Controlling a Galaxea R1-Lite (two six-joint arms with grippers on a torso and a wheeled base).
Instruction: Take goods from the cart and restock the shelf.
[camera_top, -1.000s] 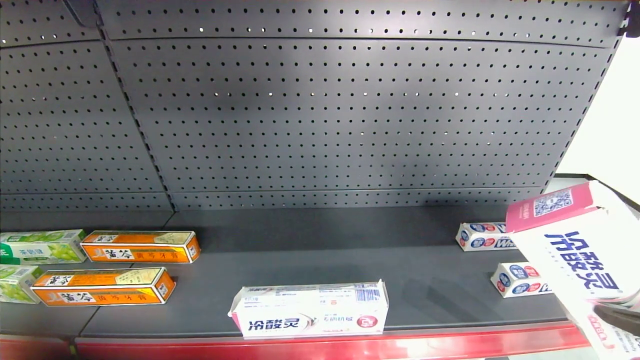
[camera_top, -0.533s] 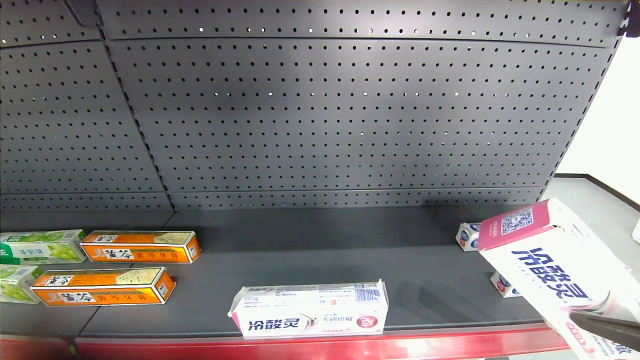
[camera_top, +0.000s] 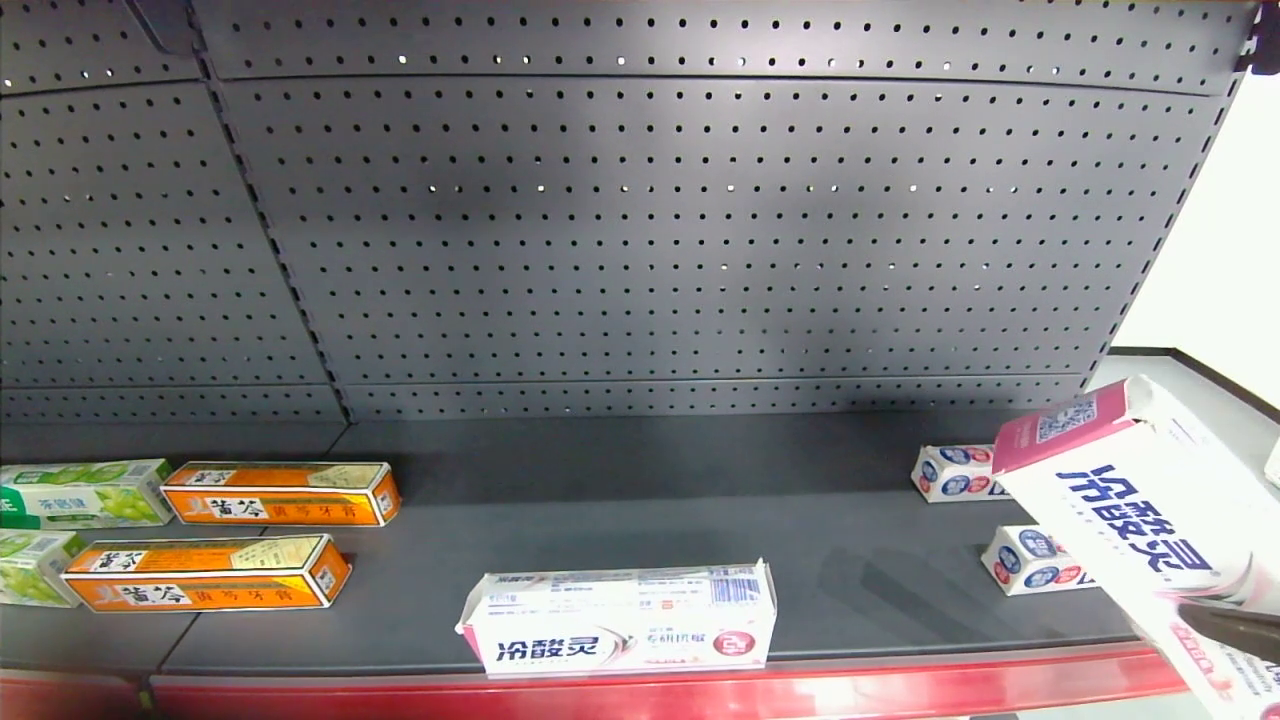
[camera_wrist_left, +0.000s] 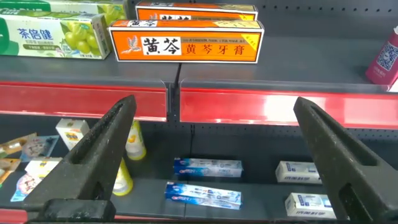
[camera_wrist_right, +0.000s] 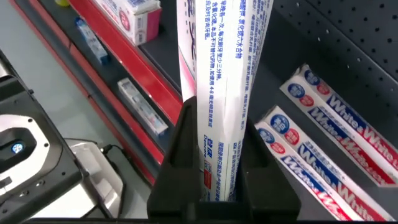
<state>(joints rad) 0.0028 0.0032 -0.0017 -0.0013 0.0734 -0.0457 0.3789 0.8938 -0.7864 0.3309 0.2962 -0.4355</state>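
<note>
We grip a toothpaste box (camera_top: 1130, 500), lower right of frame, between the right gripper (camera_wrist_right: 217, 143) fingers, not yet shelved; its twin (camera_top: 620, 620) lies on the shelf (camera_top: 620, 500). Left gripper (camera_wrist_left: 214, 109) fingers: wide apart, empty.

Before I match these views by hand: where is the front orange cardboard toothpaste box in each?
Head view: front orange cardboard toothpaste box, lower left.
Left wrist view: that box, beside a green cardboard carton.
Right wrist view: not in it.
Shared landmark: the shelf's red front strip.
</note>
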